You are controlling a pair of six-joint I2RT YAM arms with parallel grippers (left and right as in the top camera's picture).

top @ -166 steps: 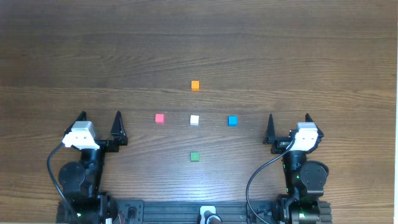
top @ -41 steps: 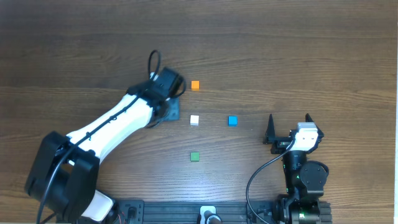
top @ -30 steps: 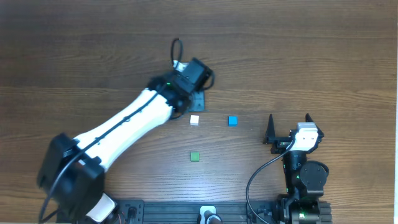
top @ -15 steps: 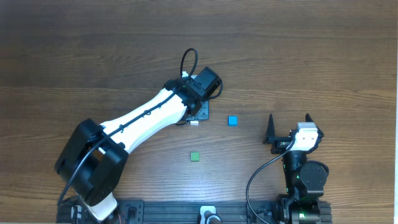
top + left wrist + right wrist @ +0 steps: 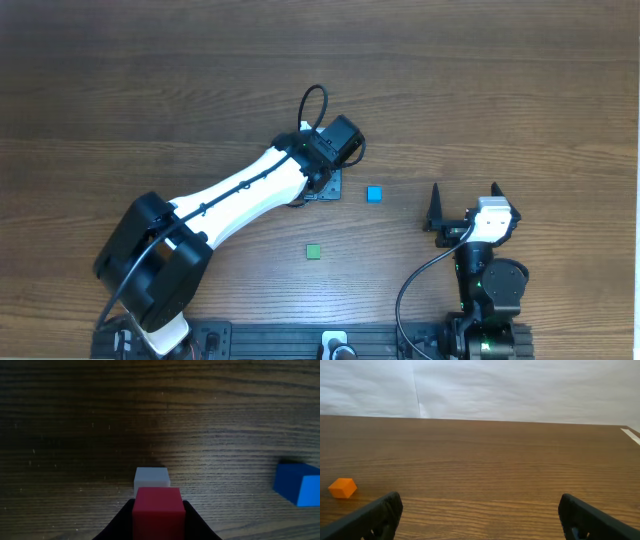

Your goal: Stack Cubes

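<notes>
Left wrist view: my left pincer (image 5: 158, 527) is clamped on the red cube (image 5: 158, 510), which hangs just beside the white cube (image 5: 151, 477), perhaps partly over it. I judge nothing is stacked yet; this would be the first placing. The blue cube (image 5: 374, 194) lies at 3 o'clock from it and the green cube (image 5: 313, 252) at 6 o'clock, both alone on the table. My right pincer (image 5: 464, 205), beyond the blue cube, has its fingers spread and holds nothing.

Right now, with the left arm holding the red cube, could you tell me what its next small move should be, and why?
Probably nudge the left gripper a touch toward the white cube, then lower. The red cube is clamped in its grip, and the white cube shows just beyond it, so the two seem not quite lined up.
</notes>
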